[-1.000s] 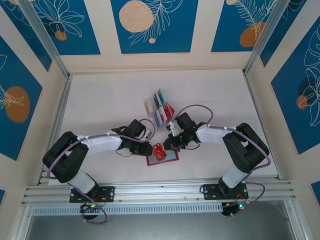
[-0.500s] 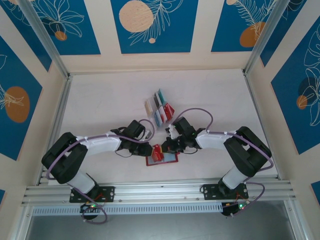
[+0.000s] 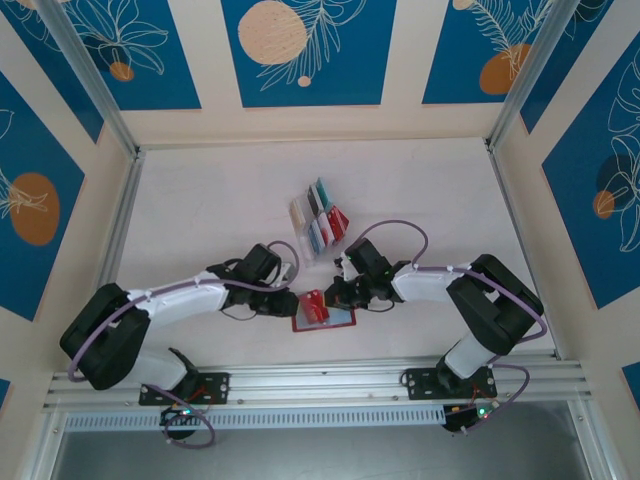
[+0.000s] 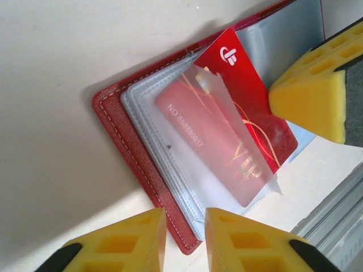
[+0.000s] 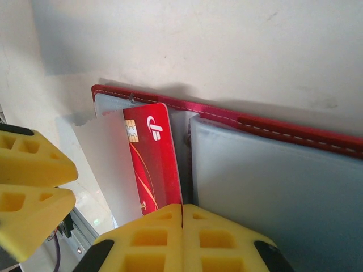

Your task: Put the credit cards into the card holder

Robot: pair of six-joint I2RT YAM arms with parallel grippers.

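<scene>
The red card holder (image 3: 341, 320) lies open on the table near the front, its leather cover (image 4: 122, 147) and clear sleeves facing up. A red credit card (image 4: 238, 62) sits partly under a lifted clear sleeve on the holder's left half (image 5: 113, 96). My right gripper (image 5: 181, 207) is shut on that card's (image 5: 156, 164) long edge, and it shows from above (image 3: 332, 296) at the holder's right. My left gripper (image 4: 184, 218) stands slightly open, straddling the holder's near corner without pinching it. From above, the left gripper (image 3: 290, 303) is just left of the card (image 3: 313, 305).
A clear slotted rack (image 3: 318, 215) with several more cards in mixed colours stands just behind the grippers. The aluminium front rail (image 3: 320, 380) runs close to the holder's near edge, and it also shows in the left wrist view (image 4: 334, 209). Open tabletop lies left, right and behind.
My right gripper has turned slightly but stayed almost in place over the holder. My left arm has swung its elbow out and drawn its gripper slightly back to the left.
</scene>
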